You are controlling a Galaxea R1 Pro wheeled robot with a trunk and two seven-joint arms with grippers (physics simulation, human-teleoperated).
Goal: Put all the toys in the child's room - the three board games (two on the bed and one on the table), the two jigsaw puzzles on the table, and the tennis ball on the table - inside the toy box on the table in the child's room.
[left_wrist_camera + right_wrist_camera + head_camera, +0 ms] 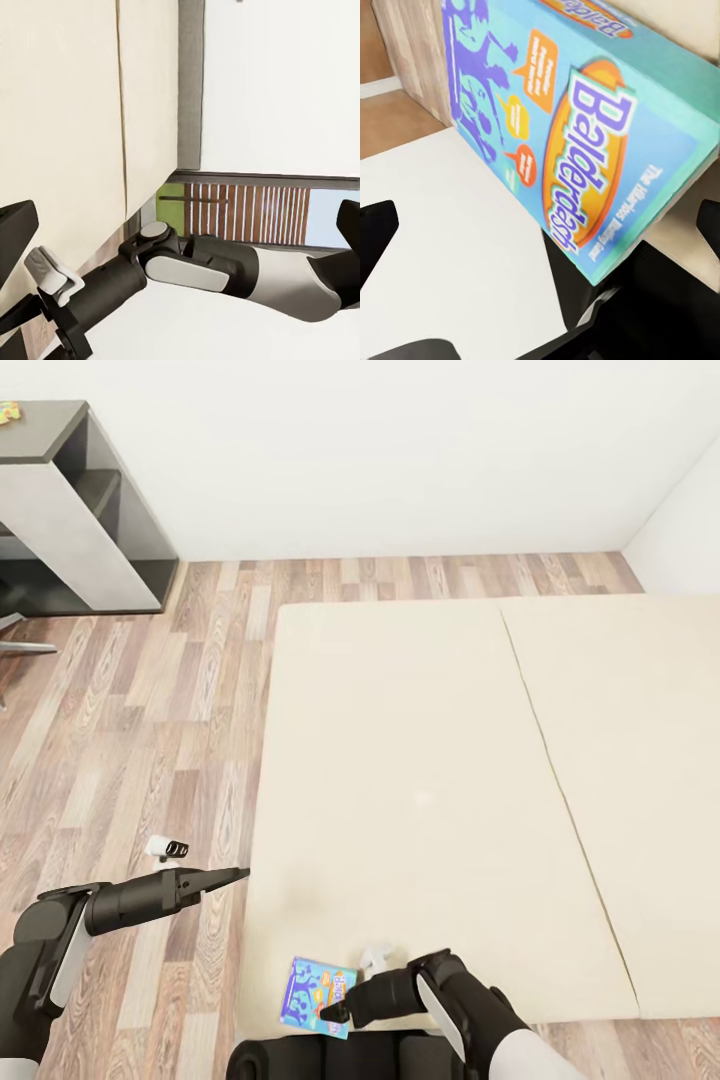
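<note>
A blue Balderdash board game (314, 994) lies flat at the near edge of the cream bed (420, 760). My right gripper (336, 1013) reaches it from the near side, touching or just over its near corner. In the right wrist view the box (585, 127) looms close ahead, and the dark fingers (376, 229) stand wide apart at either side, open. My left gripper (240, 874) hangs over the wooden floor left of the bed, and its fingers (15, 229) are spread open and hold nothing.
A grey table (60, 470) stands against the wall at the far left, with a small colourful item (8, 412) on its top corner. A chair base (20, 646) shows beside it. Wooden floor (150, 710) runs between table and bed.
</note>
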